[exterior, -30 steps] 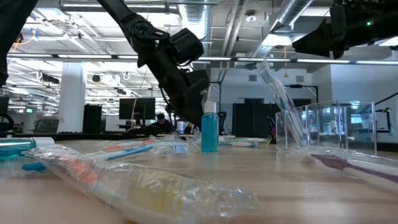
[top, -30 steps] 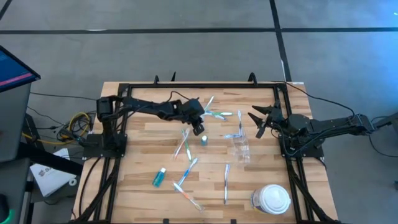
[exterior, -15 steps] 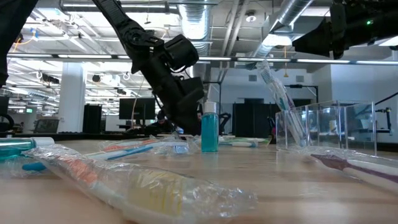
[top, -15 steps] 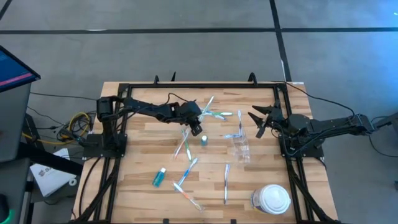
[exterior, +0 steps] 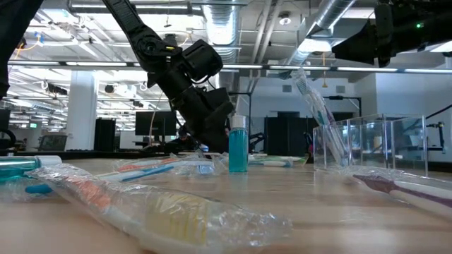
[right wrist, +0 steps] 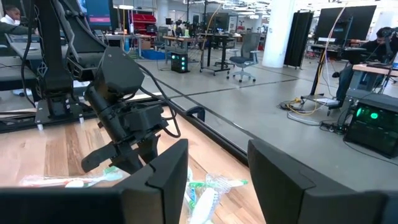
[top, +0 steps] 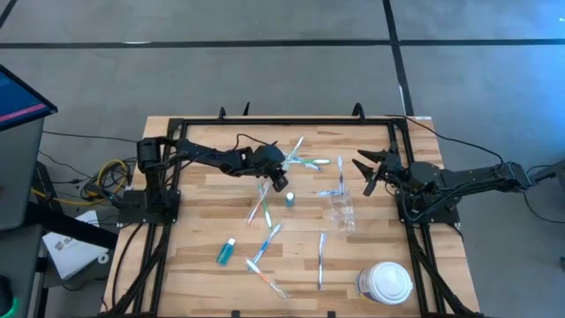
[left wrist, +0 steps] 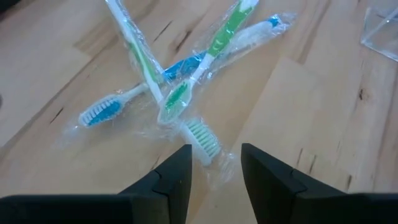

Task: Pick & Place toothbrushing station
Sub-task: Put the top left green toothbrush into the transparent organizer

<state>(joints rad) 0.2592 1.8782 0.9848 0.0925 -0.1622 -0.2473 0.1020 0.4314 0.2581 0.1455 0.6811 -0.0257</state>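
A teal tube [top: 227, 253] is seen lying flat toward the worktop's [top: 194, 221] near-left corner, with wrapped toothbrushes [top: 265, 254] scattered across the middle. The left arm is extended from the left edge toward the centre, elbow bent, wrist angled down; the left gripper [top: 281, 180] is held just above the boards, fingers parted with a clear gap and nothing between them. Beyond its fingertips, in the left wrist view, a crossed cluster of wrapped blue and green toothbrushes [left wrist: 180, 81] is recorded. A second teal tube [top: 289, 198] stands upright just beside that gripper. The clear cup [top: 341, 210] sits right of centre, two toothbrushes [exterior: 314, 106] leaning in it. The right arm is stretched in from the right edge, raised; the right gripper [top: 364, 170] is spread open, empty. A white lidded container [top: 386, 283] occupies the near-right corner.
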